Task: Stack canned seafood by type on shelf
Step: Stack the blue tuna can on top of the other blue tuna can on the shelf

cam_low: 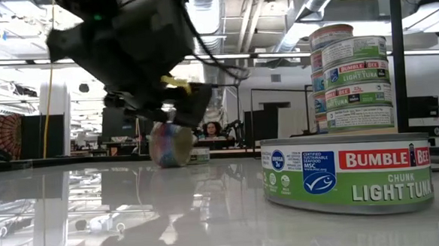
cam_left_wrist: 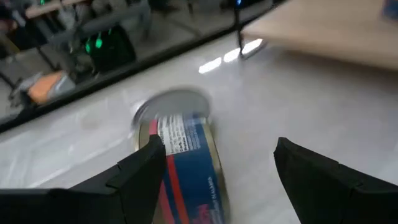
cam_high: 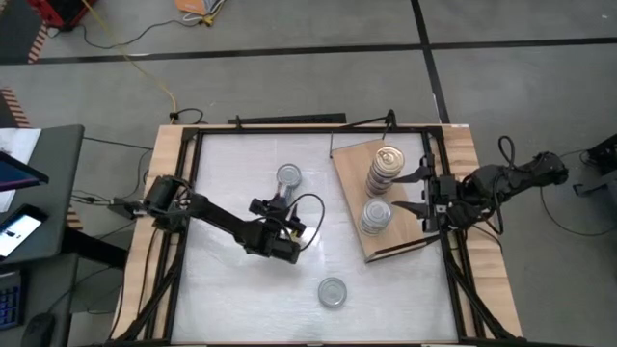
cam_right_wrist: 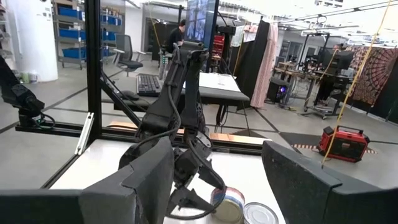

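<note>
Left hand [cam_high: 281, 214] sits mid-desk w/ fingers spread, straddling a blue-label tin [cam_left_wrist: 186, 171] that's tipped on its edge; looks like it's lining up to grab it by the rim, but nothing's pinched yet. Right hand [cam_high: 416, 191] waits at the shelf [cam_high: 359, 159], also spread and empty, prob. parked out of the way beside the stacks. On the shelf: a tall stack [cam_high: 385, 169] w/ gold lid on top and a shorter silver-lidded stack [cam_high: 376, 216] just beside it, so sorting by type seems well along. Another loose tin [cam_high: 332, 291] lies flat on the desk [cam_high: 222, 289], well apart from the shelf. Left wrist view shows the tin is on edge, which the high view doesn't; low view reads that loose tin's green label.
</note>
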Controlling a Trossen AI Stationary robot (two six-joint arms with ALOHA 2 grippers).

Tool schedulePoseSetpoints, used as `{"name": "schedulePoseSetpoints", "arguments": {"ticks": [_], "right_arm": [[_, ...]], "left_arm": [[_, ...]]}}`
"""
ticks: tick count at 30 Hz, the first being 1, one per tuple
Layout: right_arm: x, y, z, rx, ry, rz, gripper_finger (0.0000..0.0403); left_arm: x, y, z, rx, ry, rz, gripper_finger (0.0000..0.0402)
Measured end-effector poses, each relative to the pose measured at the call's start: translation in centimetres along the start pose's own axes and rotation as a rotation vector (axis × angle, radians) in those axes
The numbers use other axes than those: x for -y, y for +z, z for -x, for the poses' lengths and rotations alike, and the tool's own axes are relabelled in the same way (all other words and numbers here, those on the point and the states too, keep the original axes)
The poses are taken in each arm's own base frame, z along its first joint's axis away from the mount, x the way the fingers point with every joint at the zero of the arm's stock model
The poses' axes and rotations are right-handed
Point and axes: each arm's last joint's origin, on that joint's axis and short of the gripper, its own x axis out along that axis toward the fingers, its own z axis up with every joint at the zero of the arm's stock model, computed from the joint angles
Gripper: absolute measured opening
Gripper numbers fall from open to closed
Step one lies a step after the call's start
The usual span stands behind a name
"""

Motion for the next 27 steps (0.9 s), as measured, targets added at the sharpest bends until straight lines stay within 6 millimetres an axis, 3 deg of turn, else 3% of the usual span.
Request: {"name": "schedulePoseSetpoints", "arguments": {"ticks": [7, 14, 20, 27], "right_arm": [[0.0, -0.1, 0.0, -0.009, 0.002, 0.001, 0.0272], [0.0, -0.1, 0.0, -0.010, 0.002, -0.005, 0.0272], [0.0, -0.1, 0.0, -0.009, 0.002, -0.007, 0.0272], [0.0, -0.1, 0.0, -0.007, 0.002, -0.007, 0.0272]], "left_arm": [[-1.2, 1.7, 2.4, 0.028, -0.025, 0.031, 0.0290], [-1.6, 2.2, 2.7, 0.041, -0.017, 0.022, 0.0290], [-2.9, 1.3, 1.8, 0.078, 0.045, 0.038, 0.0290], [-4.4, -0.8, -0.3, -0.023, 0.063, 0.110, 0.0290]]}}
